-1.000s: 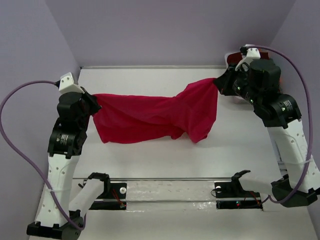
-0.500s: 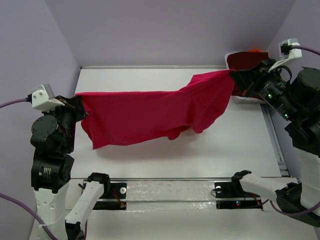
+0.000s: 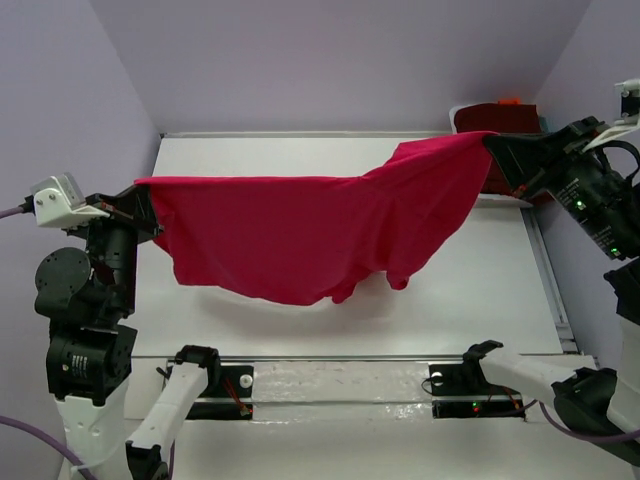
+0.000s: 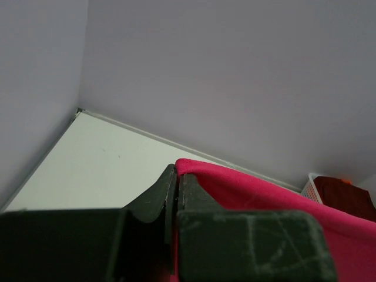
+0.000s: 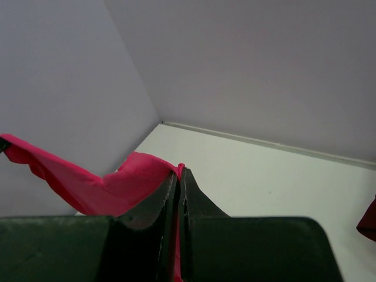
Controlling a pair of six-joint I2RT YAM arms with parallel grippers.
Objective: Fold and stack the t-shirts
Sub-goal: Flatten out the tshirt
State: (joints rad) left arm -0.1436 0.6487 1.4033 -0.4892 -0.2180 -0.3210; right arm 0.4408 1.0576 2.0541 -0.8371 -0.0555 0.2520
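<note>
While the left claw [image 3: 143, 197] and the right claw [image 3: 494, 148] are each pinching a top corner of the crimson-pink t-shirt [image 3: 300, 235], it is hanging stretched above the desk [image 3: 480, 290], unfolded; a dark maroon t-shirt [image 3: 495, 117] is lying folded in the far-right basket [image 4: 310, 188]; folding and stacking the pink one are, by my judgement, remaining

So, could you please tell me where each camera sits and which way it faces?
Top external: overhead behind the robot, facing down at the table; both arms show.
Left wrist: behind the left gripper, facing the far wall.
Right wrist: behind the right gripper, facing the far-left corner.
Shared: all see the pink t-shirt.
</note>
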